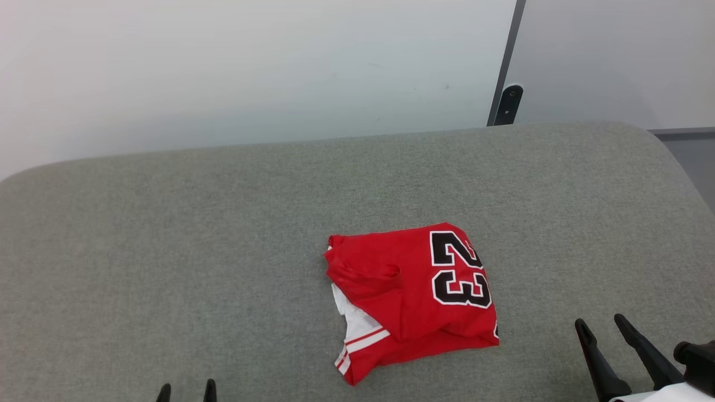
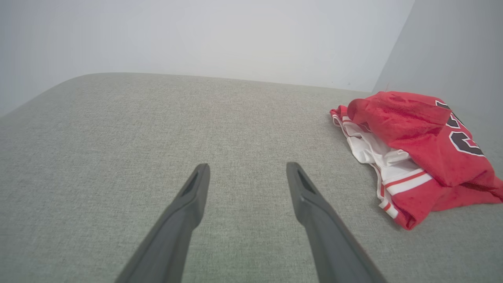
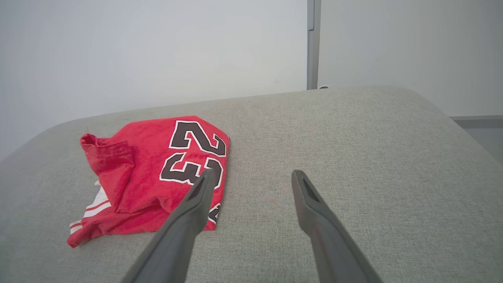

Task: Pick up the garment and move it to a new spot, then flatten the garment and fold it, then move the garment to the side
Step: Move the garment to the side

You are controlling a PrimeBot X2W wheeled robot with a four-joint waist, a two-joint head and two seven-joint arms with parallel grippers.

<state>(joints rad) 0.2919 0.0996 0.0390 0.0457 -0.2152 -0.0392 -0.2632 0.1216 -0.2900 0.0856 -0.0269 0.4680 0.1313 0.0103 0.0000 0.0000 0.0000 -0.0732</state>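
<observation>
Shirt lies bunched up left of the right tool, nearer it than the left tool; both tools are wide open and empty.

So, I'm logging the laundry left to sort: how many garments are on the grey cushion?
1. The red garment lies bunched a little right of centre on the grey cushion, nearer the front edge. Something small could hide beneath it.

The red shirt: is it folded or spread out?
Folded, loosely: the garment lies in a small bunched packet, a white striped sleeve poking out underneath.
</observation>
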